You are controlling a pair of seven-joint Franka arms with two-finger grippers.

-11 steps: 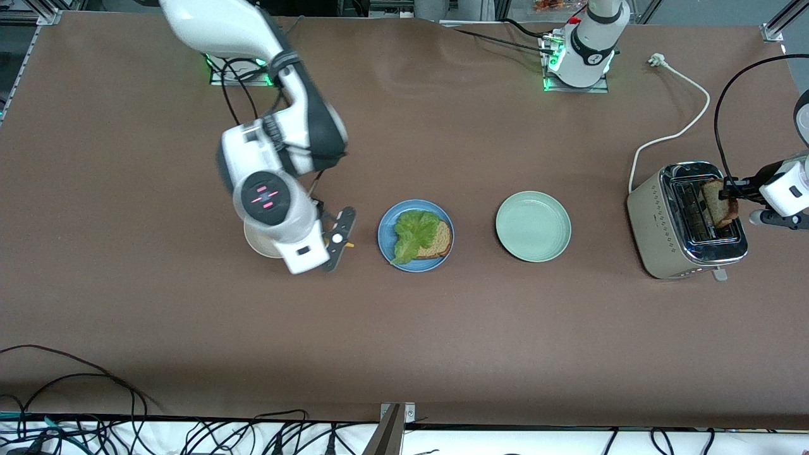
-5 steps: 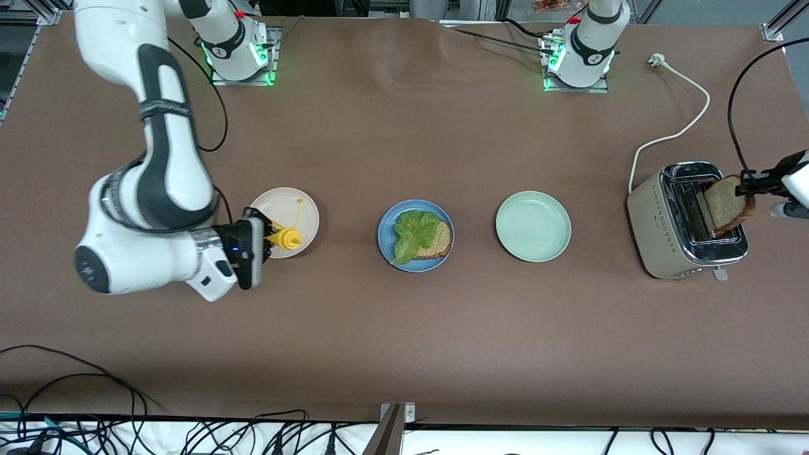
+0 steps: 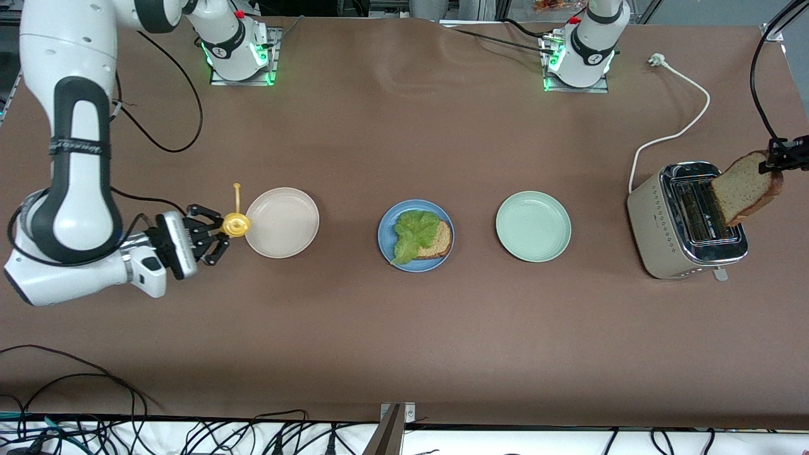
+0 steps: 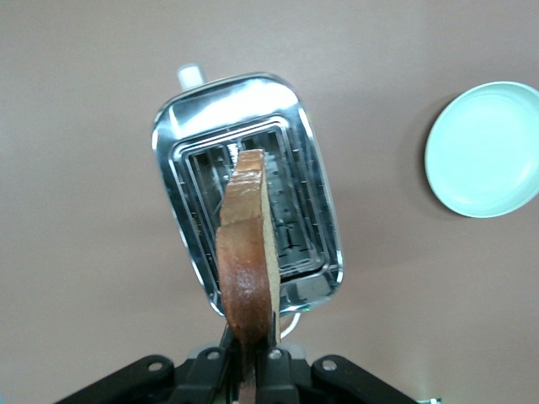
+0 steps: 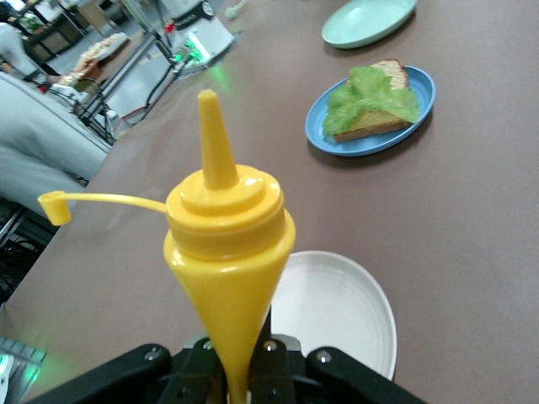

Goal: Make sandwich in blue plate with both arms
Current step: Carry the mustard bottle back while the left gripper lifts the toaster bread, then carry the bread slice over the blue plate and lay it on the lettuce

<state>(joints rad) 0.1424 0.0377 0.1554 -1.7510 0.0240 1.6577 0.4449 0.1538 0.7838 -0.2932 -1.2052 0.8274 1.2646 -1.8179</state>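
The blue plate [image 3: 384, 237] sits mid-table with a brown bread slice [image 3: 442, 241] on it and a ruffled green lettuce leaf [image 3: 414, 233] on top. My left gripper [image 3: 775, 165] is shut on a second bread slice [image 3: 746, 188], which hangs tilted above the toaster [image 3: 651, 221]. The left wrist view shows that slice [image 4: 248, 252] edge-on, clamped in the left gripper [image 4: 251, 362] over the toaster's slots [image 4: 181, 143]. My right gripper [image 3: 212, 232] is shut on a yellow squeeze bottle [image 3: 236, 222], held beside the beige plate [image 3: 281, 222]. In the right wrist view the bottle [image 5: 227, 244] points up with its cap dangling.
A pale mint-green plate [image 3: 533, 226] lies between the blue plate and the toaster. The toaster's white cord [image 3: 682, 129] trails toward the left arm's base. The right wrist view shows the blue plate [image 5: 362, 150], the beige plate [image 5: 337, 311] and the mint plate [image 5: 366, 21].
The right arm swung toward its own end of the table, carrying the yellow bottle off the beige plate. The left gripper lifted the bread slice up out of the toaster.
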